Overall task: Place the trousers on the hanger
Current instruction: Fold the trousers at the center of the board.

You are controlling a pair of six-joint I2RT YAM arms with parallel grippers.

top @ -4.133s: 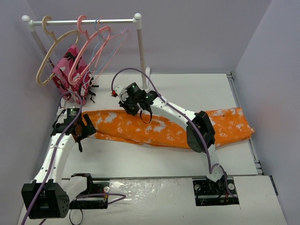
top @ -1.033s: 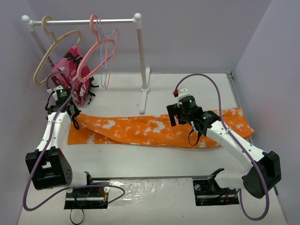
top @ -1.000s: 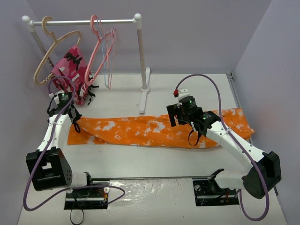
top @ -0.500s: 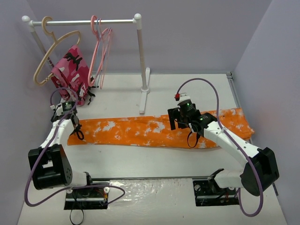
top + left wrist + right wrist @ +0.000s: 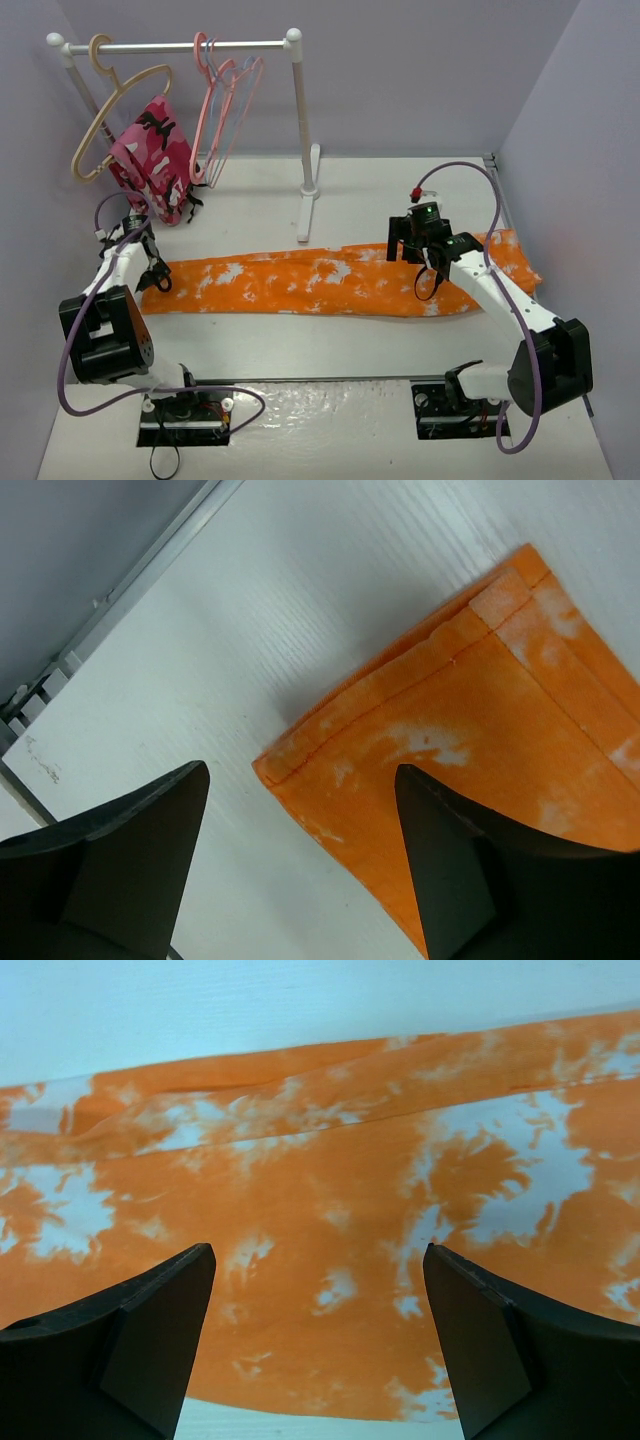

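Note:
The orange trousers (image 5: 330, 285) with white blotches lie flat in a long strip across the table. My left gripper (image 5: 150, 272) stands open over their left end. In the left wrist view the cloth's hemmed corner (image 5: 300, 765) lies on the table between the spread fingers (image 5: 130, 830), and my left gripper (image 5: 300, 780) holds nothing. Open too, my right gripper (image 5: 410, 245) hovers above the right half of the trousers (image 5: 330, 1220), its own view showing the right gripper (image 5: 320, 1255) empty. The salmon-pink hanger (image 5: 203, 110) hangs on the rail, seen almost edge-on.
A white clothes rack (image 5: 303, 130) stands at the back, its foot (image 5: 307, 215) just behind the trousers. On its rail hang a beige hanger (image 5: 105, 115), thin wire hangers (image 5: 238, 90) and a pink-and-red garment (image 5: 150, 160). Grey walls close in on both sides.
My left gripper has opened and let go of the trousers' left end, which now lies flat. The right arm has shifted to the right. The hangers have swung on the rail.

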